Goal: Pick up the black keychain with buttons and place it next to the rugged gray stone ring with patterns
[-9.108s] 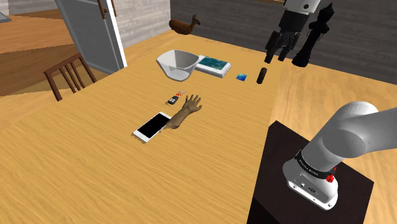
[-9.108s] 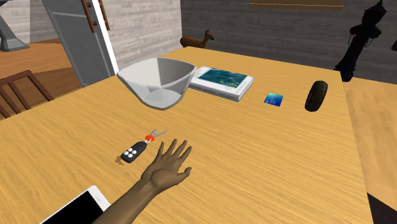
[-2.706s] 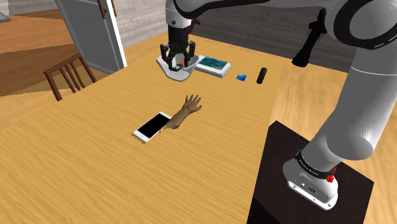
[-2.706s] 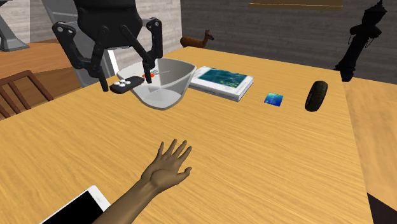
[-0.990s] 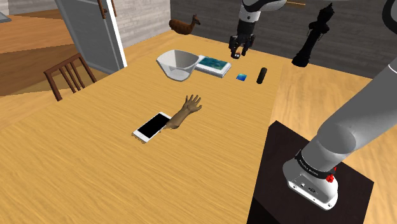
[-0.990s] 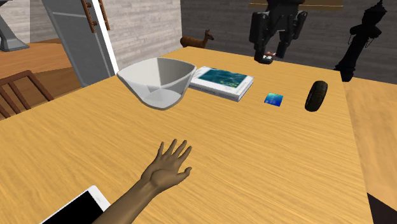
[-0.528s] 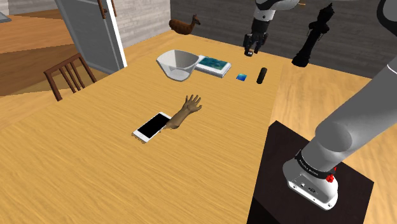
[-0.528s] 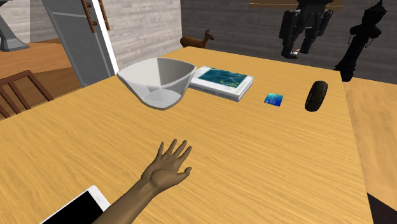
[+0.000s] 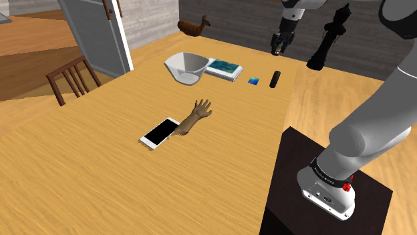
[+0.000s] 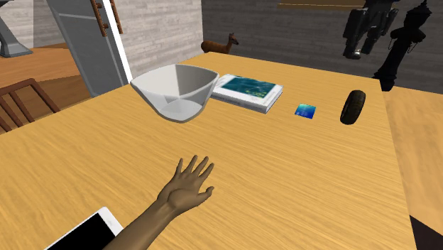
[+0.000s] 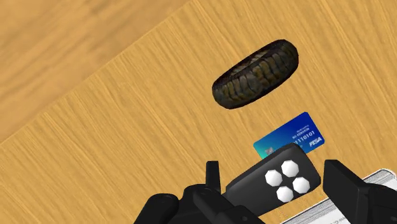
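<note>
1. Counter (image 9: pixel 100 167): wood, carries everything except the figure and the hand.
2. Tall black figure (image 10: pixel 402 42): stands past the counter's far edge, just beside the hand in the second exterior view.
3. Bowl (image 10: pixel 174 91): pale, upright, plain inner wall showing. Book (image 10: pixel 248 91) just beside it.
4. Brown forearm model (image 10: pixel 181 195) and phone (image 9: pixel 159 133): well apart from the ring.
5. Hand (image 10: pixel 361 44): in the air over the counter's far end, fingers clamped on the black keychain (image 11: pixel 283 179), white buttons facing the wrist camera.
6. Ring (image 11: pixel 257 73): dark, patterned, on the counter near its edge, ahead of the keychain.
7. Blue card (image 11: pixel 289 141): just beside the ring, between it and the book.
</note>
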Action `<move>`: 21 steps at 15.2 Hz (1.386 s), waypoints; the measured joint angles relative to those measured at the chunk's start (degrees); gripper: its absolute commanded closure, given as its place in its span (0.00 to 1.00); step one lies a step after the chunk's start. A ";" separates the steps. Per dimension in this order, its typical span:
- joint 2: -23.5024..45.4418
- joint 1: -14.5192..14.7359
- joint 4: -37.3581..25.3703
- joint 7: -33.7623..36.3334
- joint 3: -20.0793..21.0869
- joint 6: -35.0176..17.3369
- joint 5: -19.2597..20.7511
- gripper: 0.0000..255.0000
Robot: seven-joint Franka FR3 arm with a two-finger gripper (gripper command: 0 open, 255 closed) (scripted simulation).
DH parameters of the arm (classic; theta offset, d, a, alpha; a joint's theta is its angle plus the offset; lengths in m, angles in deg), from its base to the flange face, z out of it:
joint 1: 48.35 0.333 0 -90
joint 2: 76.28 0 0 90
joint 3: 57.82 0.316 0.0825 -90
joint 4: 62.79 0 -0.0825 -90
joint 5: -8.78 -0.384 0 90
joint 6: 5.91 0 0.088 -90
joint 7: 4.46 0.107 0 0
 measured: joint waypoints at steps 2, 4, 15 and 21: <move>1.76 -1.39 -2.10 -2.74 -1.25 0.45 -0.42 1.00; 3.79 -2.80 -4.48 -5.39 -2.39 0.89 -0.98 1.00; 15.36 -10.75 -18.80 -17.68 -6.65 4.45 -4.77 1.00; 16.23 -10.89 -15.75 -18.25 -6.60 0.59 -5.11 1.00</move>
